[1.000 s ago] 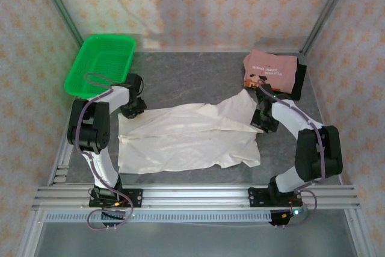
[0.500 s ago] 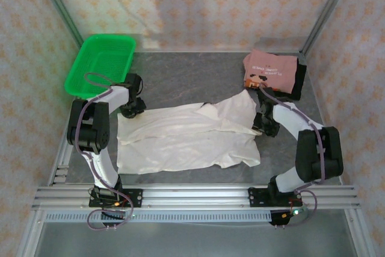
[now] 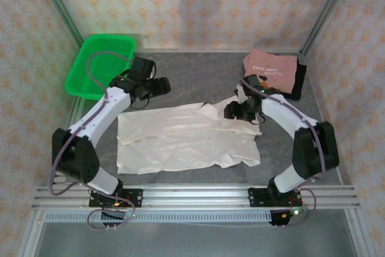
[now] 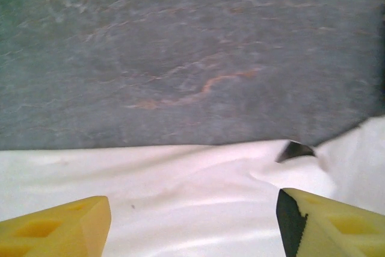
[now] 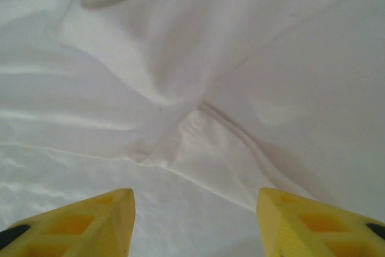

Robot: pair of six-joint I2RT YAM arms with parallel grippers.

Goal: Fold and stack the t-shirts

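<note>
Cream-white cloth: the large t-shirt [image 3: 186, 139] lies spread at the centre of the table [image 3: 198, 73]. We see the left claw [image 3: 159, 86] open and empty by the shirt's 11 o'clock edge. The right claw [image 3: 232, 111] is parted too, gripping nothing, over its 2 o'clock corner. At 2 o'clock the pink t-shirt [image 3: 271, 69] lies folded on the black t-shirt [image 3: 299, 81].
</note>
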